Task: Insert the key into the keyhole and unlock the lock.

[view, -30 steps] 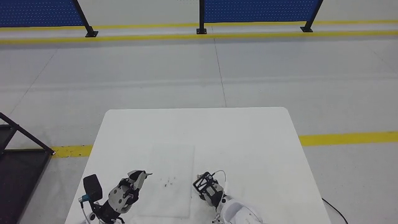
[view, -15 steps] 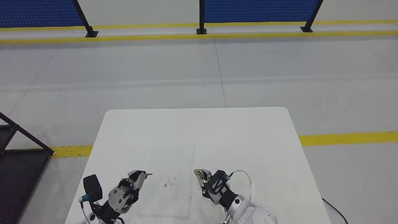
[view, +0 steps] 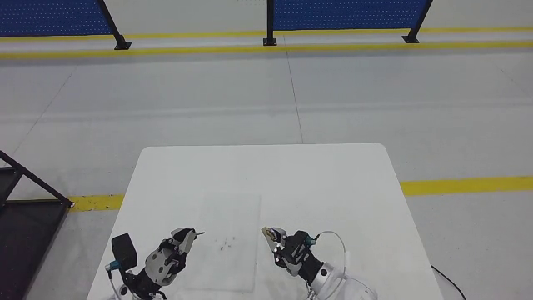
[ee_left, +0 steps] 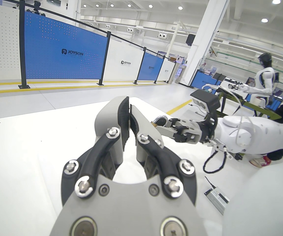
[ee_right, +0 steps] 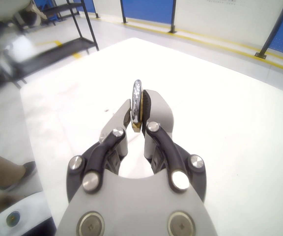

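A brass padlock [ee_right: 136, 120] with a chrome shackle stands upright between the fingers of my right gripper [ee_right: 139, 98], which is shut on it. From above, that gripper [view: 270, 236] is near the white table's [view: 333, 183] front edge, right of centre. My left gripper [view: 195, 234] is to its left, pads pressed together, with a thin metal tip of the key poking out. In the left wrist view the left gripper [ee_left: 129, 102] points toward the right gripper [ee_left: 159, 121], a short gap apart, and the key itself is hidden between the pads.
A clear sheet [view: 226, 217] lies on the table between and beyond the two grippers. A black rack [view: 21, 187] stands off the table's left side. The far half of the table [ee_right: 205, 79] is bare white surface.
My right arm has risen with the padlock, and its gripper has turned a little. The left arm has kept still.
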